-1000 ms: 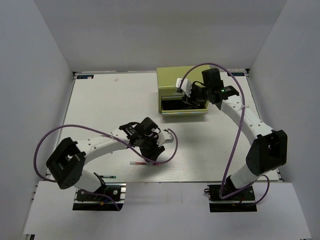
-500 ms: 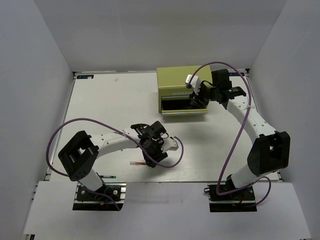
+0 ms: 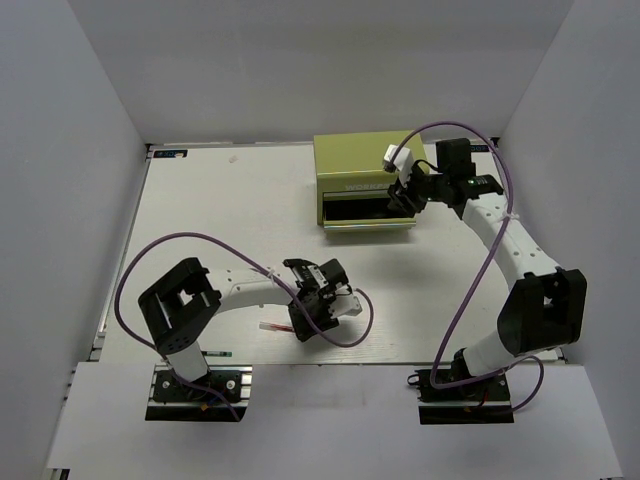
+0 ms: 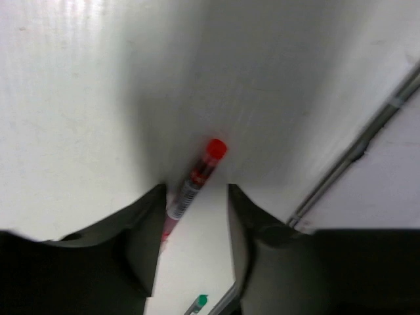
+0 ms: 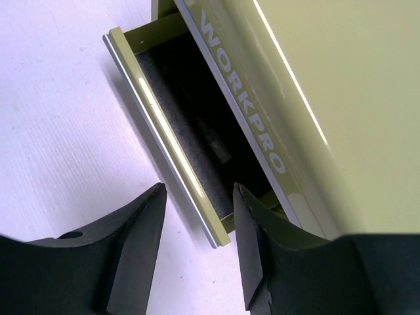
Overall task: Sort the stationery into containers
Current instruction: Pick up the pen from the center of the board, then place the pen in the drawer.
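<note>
**Straddling the red-white pen with the left hand, the right hand open at the drawer**

The left hand (image 4: 197,230) stands low over the worktop (image 3: 220,220) with its jaws apart. The gap between them is clearly wider than the red-white pen (image 4: 194,178) that lies in it. The pen lies flat on the worktop, gripped by neither finger. Its red cap points away from the hand and its other end runs back between the fingers (image 4: 141,243). In the left wrist view the pen lies nearer the left-side finger, but that view does not show whether they touch. From above, the left hand (image 3: 308,318) is in the near middle of the worktop, and the pen (image 3: 272,327) shows as a thin stick beside it, close to the near edge.

The right hand (image 5: 197,256) is likewise open and holds nothing. Its two dark fingers (image 5: 131,256) spread above the front lip of the pulled-out drawer (image 5: 172,125). The drawer belongs to the olive-green cabinet (image 5: 315,98) and sits under the front panel lettered WORKPRO. It has a dark grey liner, and something dark lies deep inside it, too shadowed to name. From above, the cabinet (image 3: 365,160) stands at the far right of the worktop, its drawer (image 3: 365,212) open toward the arms. The right hand (image 3: 402,195) is at the drawer's right end, well apart from the pen.
</note>
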`<state>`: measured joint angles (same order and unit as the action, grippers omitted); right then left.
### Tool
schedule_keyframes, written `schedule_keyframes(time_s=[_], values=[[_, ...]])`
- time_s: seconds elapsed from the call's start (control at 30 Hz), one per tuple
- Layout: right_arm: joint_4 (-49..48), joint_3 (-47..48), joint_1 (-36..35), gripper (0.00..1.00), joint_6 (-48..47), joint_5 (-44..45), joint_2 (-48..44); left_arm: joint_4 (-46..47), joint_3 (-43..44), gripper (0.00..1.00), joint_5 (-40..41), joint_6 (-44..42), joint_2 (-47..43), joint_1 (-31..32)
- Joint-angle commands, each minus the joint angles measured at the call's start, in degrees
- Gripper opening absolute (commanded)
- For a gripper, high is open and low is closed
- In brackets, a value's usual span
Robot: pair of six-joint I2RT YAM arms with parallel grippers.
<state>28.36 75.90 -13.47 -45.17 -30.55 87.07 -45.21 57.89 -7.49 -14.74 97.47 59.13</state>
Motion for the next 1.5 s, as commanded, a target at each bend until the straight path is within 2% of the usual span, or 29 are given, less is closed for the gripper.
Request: schedule_keyframes(time_s=[0.0,0.07,0.1,0.23,0.43,0.5,0.6,0.73,0.8,0.87,0.9,0.93,1.1,1.27,1.47], values=[[-1.2,-0.7,0.9,0.52,1.4,-2.2,-2.9,2.8,-2.0,0.5,7.5,2.6,3.8,0.7],[-1.2,-0.8,1.2,0.52,1.7,-2.8,-3.1,3.4,-2.8,0.44,9.8,4.1,4.6,1.2],[-1.2,-1.0,1.6,0.52,1.7,-2.7,-3.3,4.6,-3.4,0.33,11.8,4.6,5.1,1.2],[-1.2,-1.2,2.2,0.52,2.2,-3.3,-3.5,5.3,-3.4,0.22,16.6,6.2,7.6,1.8],[-0.8,-1.1,3.0,0.52,2.8,-3.9,-4.2,7.3,0.6,0.17,18.6,6.2,7.0,1.8],[-0.7,-1.3,3.1,0.52,3.2,-4.0,-4.3,7.9,4.0,0.15,17.5,6.8,5.5,1.3],[-1.1,-2.0,3.5,0.58,5.2,-2.9,-4.9,10.4,8.8,0.14,14.2,7.5,1.5,0.5],[-5.4,-5.4,4.2,0.58,8.9,-1.0,-7.3,17.1,13.7,0.14,8.8,6.9,-1.7,0.0],[-7.3,-7.6,4.9,0.46,10.6,0.6,-8.4,19.2,16.5,0.13,7.9,5.5,-1.7,-0.6],[-9.3,-8.8,5.5,0.27,12.4,1.9,-9.5,23.5,18.0,0.13,6.5,3.8,-1.1,-1.1],[-9.8,-9.8,5.5,0.11,13.5,2.8,-9.8,24.8,18.7,0.13,6.0,2.0,-1.1,-1.1],[-10.9,-10.5,5.7,0.07,14.3,3.3,-10.7,25.9,20.4,0.13,6.0,1.2,-0.1,-1.7],[-13.1,-13.1,7.5,0.06,15.7,5.6,-13.1,27.5,28.1,0.12,7.9,-3.5,6.1,-4.1],[-15.3,-16.9,9.2,0.06,17.0,8.7,-16.0,32.2,32.8,0.12,8.5,-7.8,8.2,-7.3],[-15.6,-21.0,11.8,0.06,17.0,8.2,-18.2,30.5,41.8,0.11,7.4,-13.0,13.0,-9.9]])
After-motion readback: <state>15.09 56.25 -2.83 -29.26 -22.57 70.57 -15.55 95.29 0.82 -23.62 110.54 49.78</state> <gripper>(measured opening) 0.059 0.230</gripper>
